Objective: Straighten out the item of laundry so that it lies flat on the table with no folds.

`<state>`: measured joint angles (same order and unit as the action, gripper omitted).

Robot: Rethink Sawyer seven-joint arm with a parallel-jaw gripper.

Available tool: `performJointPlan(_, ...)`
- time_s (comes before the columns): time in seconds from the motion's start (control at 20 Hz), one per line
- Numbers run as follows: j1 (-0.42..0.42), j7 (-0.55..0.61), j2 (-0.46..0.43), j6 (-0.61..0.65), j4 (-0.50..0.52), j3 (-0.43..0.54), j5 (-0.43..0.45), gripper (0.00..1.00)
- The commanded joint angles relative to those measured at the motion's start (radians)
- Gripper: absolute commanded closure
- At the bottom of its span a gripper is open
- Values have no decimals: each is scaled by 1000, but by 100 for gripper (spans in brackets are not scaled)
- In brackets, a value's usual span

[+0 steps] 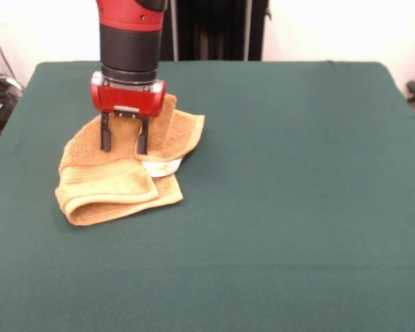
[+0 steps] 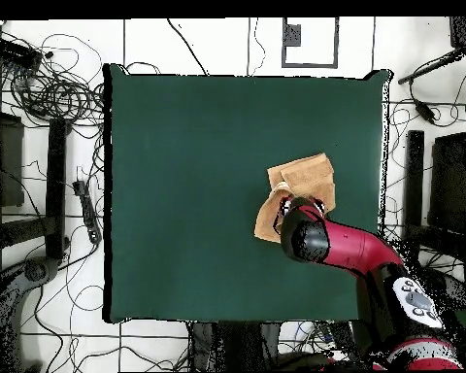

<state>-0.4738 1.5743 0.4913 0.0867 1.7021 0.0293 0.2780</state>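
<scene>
The orange-tan towel (image 1: 124,180) lies crumpled on the dark green table (image 1: 283,207), left of the middle in the front view. Its near edge is folded over in a thick roll, and a white label (image 1: 159,168) peeks out at its right side. My gripper (image 1: 124,142) hangs straight down over the towel's back part, fingers apart, with nothing held between them. The fingertips are at or just above the cloth. In the overhead view the towel (image 2: 300,180) sits toward the table's right side and the arm (image 2: 344,248) covers its lower part.
Cables and stands (image 2: 52,87) lie on the floor around the table in the overhead view. A dark stand (image 1: 214,28) is behind the table's far edge in the front view.
</scene>
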Motion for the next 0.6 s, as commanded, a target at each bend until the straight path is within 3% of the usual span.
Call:
performJointPlan(0.05,-5,-13,-96,160,-48,135,40,0)
performJointPlan(0.6,-135,-133,-175,242,-147,246,102,0)
